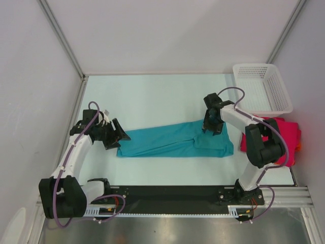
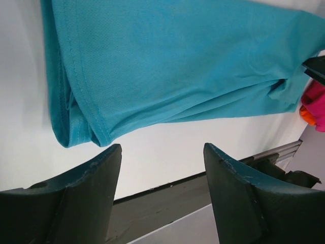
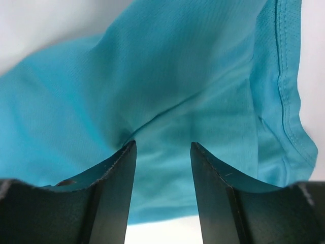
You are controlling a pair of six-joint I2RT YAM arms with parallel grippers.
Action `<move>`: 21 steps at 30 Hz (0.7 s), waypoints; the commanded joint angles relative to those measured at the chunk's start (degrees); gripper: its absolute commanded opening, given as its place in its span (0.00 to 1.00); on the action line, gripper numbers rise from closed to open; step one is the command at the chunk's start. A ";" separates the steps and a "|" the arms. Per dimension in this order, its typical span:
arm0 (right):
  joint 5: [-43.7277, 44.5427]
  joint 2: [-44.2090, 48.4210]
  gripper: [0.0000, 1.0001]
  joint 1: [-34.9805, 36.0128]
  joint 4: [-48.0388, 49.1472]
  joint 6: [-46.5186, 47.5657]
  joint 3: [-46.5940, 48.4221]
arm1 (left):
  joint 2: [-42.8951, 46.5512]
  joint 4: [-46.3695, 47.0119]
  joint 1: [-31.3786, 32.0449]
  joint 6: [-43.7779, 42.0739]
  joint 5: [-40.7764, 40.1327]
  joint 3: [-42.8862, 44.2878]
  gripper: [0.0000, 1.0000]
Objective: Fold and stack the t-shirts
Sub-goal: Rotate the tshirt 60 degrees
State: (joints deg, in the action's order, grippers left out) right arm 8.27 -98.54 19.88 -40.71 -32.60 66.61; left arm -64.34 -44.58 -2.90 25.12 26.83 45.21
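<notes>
Pale bench point(image 1: 152, 91) carries the teal t-shirt point(image 1: 167, 143), folded long, at centre. Left hand point(image 1: 119, 134), fingers apart, sits at its 9 o'clock end. Right hand point(image 1: 212, 129), fingers spread, is over its 2 o'clock part. Crimson-pink t-shirt point(image 1: 285, 133) lies at 3 o'clock.

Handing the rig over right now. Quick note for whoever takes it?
Left gripper: open, empty, just off the left end of the teal t-shirt.
Right gripper: open over the teal cloth near its right end, nothing pinched.
The teal t-shirt lies as a long narrow band mid-table. The crimson-pink t-shirt sits at the right edge behind the right arm, folded. The orange t-shirt shows only as an edge under it. White basket is back right.
Done: crimson-pink and orange folded and stacked; a lengthwise fold on teal.
Left: finish teal, stack it.
</notes>
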 commanded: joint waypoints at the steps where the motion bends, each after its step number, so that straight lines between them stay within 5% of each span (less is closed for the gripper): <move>1: 1.48 -4.46 0.53 -1.42 0.72 -2.82 3.35 | 1.49 2.12 0.44 -1.39 4.28 -0.04 0.71; 12: 4.21 -25.52 0.54 -5.64 -5.51 -2.30 23.54 | -0.61 3.97 0.52 -2.62 9.03 0.05 0.71; 21: 5.88 -47.69 0.53 -8.28 -19.13 2.45 60.37 | -2.20 5.38 0.44 -3.15 11.40 -1.88 0.71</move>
State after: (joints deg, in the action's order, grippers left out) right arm 9.23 -136.27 13.34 -64.79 -31.20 117.05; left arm -65.98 -41.12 -2.76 23.40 35.46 43.90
